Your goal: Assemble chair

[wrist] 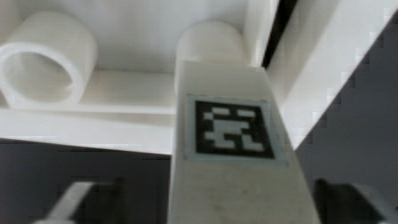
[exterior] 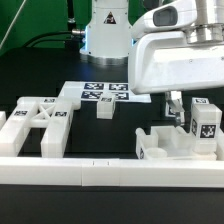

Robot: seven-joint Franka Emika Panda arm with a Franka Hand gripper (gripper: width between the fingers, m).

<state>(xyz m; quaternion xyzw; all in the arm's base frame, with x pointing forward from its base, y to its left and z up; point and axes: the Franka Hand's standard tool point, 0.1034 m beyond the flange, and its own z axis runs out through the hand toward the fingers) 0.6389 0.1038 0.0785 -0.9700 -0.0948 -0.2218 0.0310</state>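
A white chair leg [wrist: 222, 170] with a square tag runs straight between my fingers in the wrist view. My gripper [wrist: 217, 203] is open: both fingertips [wrist: 80, 200] stand apart from the leg's sides with dark gaps. Beyond the leg lies a white chair piece with a rounded arch [wrist: 54, 70]. In the exterior view my gripper [exterior: 190, 108] hangs at the right over an upright tagged piece [exterior: 204, 122] and a blocky white chair part [exterior: 165, 143]. More tagged chair parts [exterior: 35, 125] lie at the exterior view's left, and a small cube [exterior: 104, 108] lies mid-table.
The marker board [exterior: 100, 93] lies flat in the middle, in front of the arm's base [exterior: 108, 35]. A long white border rail [exterior: 100, 175] runs along the near edge of the black table.
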